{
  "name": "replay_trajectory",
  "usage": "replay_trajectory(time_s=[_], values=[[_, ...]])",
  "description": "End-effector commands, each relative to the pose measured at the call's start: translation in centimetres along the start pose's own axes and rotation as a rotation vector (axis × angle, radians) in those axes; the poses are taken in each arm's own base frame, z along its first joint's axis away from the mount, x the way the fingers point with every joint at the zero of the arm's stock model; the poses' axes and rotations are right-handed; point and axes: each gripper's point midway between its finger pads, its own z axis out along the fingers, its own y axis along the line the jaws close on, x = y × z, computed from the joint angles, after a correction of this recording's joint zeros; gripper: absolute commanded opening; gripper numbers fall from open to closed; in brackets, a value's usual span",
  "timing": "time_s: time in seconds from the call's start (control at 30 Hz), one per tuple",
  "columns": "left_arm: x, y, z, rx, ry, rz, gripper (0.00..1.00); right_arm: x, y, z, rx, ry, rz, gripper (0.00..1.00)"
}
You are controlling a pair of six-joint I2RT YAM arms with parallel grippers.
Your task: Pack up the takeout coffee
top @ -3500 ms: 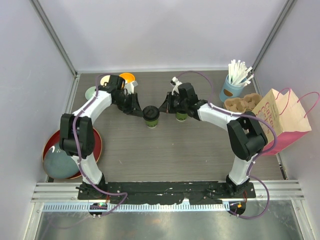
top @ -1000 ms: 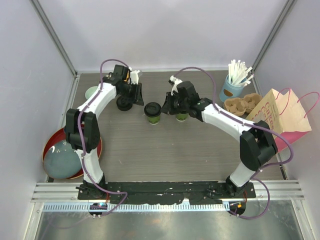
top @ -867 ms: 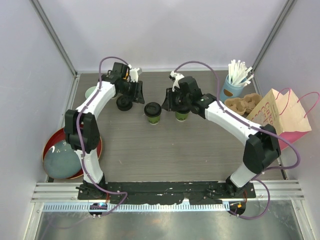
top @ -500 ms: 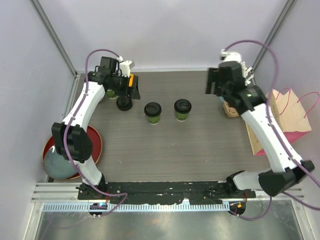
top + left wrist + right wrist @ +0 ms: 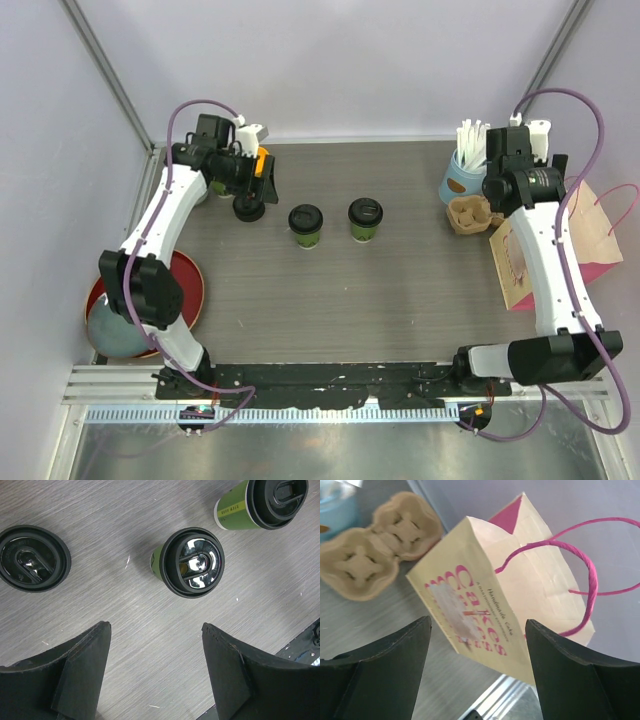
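near-left of the worktop (image 5: 330,290): round red tray (image 5: 192,285) with a grey-blue bowl (image 5: 112,332) on it, both partly under the left arm's elbow

left pincer (image 5: 154,630): above the far-left part of the worktop, pointing down, jaws wide, nothing between them, clear of everything

loose round black plastic lid (image 5: 249,208): flat on the worktop near the far-left corner, right by the left pincer in the top view, on no cup

left dark-green paper cup with black plastic lid (image 5: 305,222): upright, lid on, far half of the worktop, left of centre, near the loose lid but not touching it

right dark-green paper cup with black plastic lid (image 5: 365,217): upright, lid on, just beside the first one, small gap between them. Both sit on the bare worktop, in line, well apart from carrier and bag; neither pincer touches them

light-blue cup of white straws (image 5: 460,180): far-right corner, upright

brown moulded-pulp cup carrier (image 5: 470,212): just on the near side of the straw cup, two pockets showing in the right wrist view

cream paper bag with pink print and pink cord handles (image 5: 485,590): right edge of the worktop, just beside the carrier; lying or leaning, can't tell

right pincer (image 5: 477,627): high over the far-right corner, above carrier and bag, jaws wide, holding nothing
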Motion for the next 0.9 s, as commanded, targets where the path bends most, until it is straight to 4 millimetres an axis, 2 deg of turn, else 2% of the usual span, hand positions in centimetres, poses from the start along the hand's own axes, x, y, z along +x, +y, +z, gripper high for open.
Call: replay_trajectory(time_s=[0.0,0.17,0.43,0.77,0.87], values=[[-0.8,-0.9,-2.2,0.008,-0.04,0.039,0.77,0.9,-2.2,2.2,0.13,0.061,-0.089,0.81],[-0.6,-0.5,-2.8,-0.029,-0.029,0.04,0.77,0.5,-1.2,3.5,0.096,0.06,-0.152,0.78],[0.2,-0.1,-3.2,-0.067,-0.018,0.046,0.77,1.6,0.1,7.2,0.076,0.145,-0.209,0.75],[0.4,0.0,-3.0,-0.063,-0.007,0.044,0.77,1.3,-0.7,7.5,0.073,0.115,-0.202,0.75],[0.4,0.0,-3.0,-0.062,-0.004,0.044,0.77,1.8,-0.3,8.3,0.044,0.134,-0.195,0.69]])
